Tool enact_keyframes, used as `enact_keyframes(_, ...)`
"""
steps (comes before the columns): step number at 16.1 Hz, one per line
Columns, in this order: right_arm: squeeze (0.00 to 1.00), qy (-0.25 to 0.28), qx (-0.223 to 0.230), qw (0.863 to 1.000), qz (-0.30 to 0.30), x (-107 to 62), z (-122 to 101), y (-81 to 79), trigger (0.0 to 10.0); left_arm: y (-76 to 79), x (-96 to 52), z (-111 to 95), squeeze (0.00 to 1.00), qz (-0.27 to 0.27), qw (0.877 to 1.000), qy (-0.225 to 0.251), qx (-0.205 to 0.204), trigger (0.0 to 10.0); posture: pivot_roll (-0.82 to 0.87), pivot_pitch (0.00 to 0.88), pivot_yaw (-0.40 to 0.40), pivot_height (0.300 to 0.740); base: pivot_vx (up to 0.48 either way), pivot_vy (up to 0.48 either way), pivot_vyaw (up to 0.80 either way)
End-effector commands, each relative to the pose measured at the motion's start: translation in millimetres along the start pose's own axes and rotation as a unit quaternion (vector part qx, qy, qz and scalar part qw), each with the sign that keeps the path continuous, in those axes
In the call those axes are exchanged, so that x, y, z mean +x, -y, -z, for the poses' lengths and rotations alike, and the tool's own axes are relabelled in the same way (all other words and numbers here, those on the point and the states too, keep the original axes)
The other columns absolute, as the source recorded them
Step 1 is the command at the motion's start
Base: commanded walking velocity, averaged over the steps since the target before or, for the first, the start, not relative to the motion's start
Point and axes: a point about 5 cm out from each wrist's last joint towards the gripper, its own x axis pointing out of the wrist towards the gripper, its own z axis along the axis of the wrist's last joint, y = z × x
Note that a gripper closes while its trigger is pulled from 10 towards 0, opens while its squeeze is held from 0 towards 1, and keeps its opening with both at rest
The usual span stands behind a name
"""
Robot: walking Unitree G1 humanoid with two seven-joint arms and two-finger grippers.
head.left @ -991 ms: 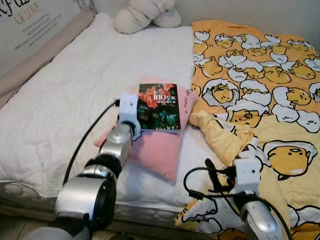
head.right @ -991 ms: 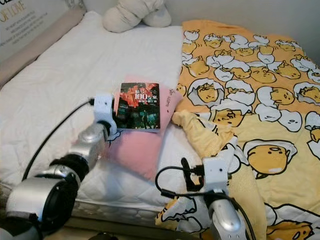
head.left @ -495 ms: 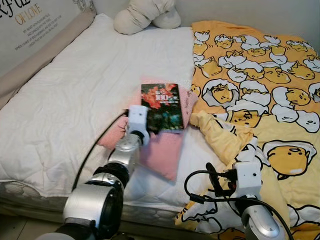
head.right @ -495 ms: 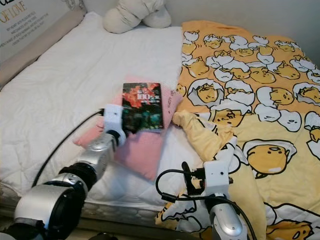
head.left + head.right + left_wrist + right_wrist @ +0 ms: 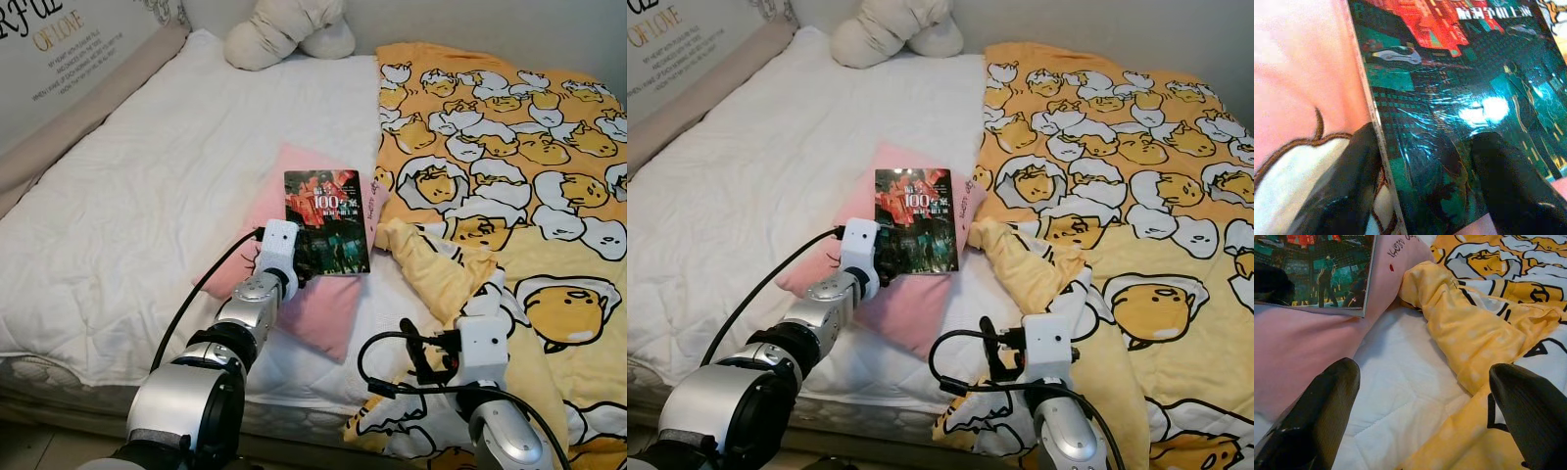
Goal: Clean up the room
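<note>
- On the white quilted mattress (image 5: 127, 196), our left gripper (image 5: 1422, 181) stands open around the near corner of a glossy dark paperback book with a red-and-green cover (image 5: 326, 221), one black finger (image 5: 1347, 191) beneath its edge and the other on the cover.
- The book lies on a soft pink cushion (image 5: 318, 304) near the middle of the bed.
- Just beside it spreads a yellow cartoon-egg blanket (image 5: 509, 166).
- Our right gripper (image 5: 1422, 416) hovers over mattress and blanket fold, fingers spread wide, holding nothing.
- A cream plush toy (image 5: 284, 29) rests at the bed's head.
</note>
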Motion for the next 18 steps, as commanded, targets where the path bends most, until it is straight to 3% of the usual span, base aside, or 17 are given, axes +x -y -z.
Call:
enact_keyframes(1, 0.0, -0.003, 0.006, 1.0, 0.003, 2.5, -0.3, 1.4, 10.0, 1.2, -3.2, 22.2, 0.0, 0.004, 0.999, -0.047, -0.021, 0.0, -0.17, 0.0, -0.012, 0.74, 0.0, 0.0, 0.0)
enact_keyframes(8, 0.0, 0.001, 0.005, 1.0, 0.002, 13.4, -1.8, 3.2, 10.0, 1.2, -2.0, 10.0, 0.0, 0.032, 0.999, -0.016, -0.014, 0.0, -0.14, 0.0, -0.01, 0.74, 0.0, 0.0, 0.0)
enact_keyframes(13, 0.0, 0.009, 0.005, 1.0, -0.007, 29.6, -3.1, 0.3, 10.0, -5.5, -2.1, -2.7, 0.0, 0.021, 0.999, 0.027, -0.012, 0.0, -0.11, 0.0, -0.003, 0.74, 0.0, 0.0, 0.0)
enact_keyframes(16, 0.0, 0.023, 0.006, 1.0, -0.003, 44.6, -8.7, 1.0, 10.0, -7.3, -2.2, -24.4, 0.0, 0.05, 0.994, 0.087, -0.048, 0.0, -0.09, 0.0, 0.017, 0.74, 0.0, 0.0, 0.0)
enact_keyframes(17, 0.0, 0.031, 0.007, 1.0, 0.001, 50.9, -12.0, 2.5, 10.0, -4.6, -2.9, -39.0, 0.0, 0.082, 0.986, 0.128, -0.073, 0.0, -0.08, 0.0, 0.021, 0.74, 0.0, 0.0, 0.0)
enact_keyframes(18, 0.0, 0.035, 0.008, 0.999, 0.002, 54.0, -13.6, 3.3, 10.0, -2.1, -3.6, -44.8, 0.0, 0.101, 0.982, 0.143, -0.069, 0.0, -0.07, 0.0, 0.026, 0.74, 0.0, 0.0, 0.0)
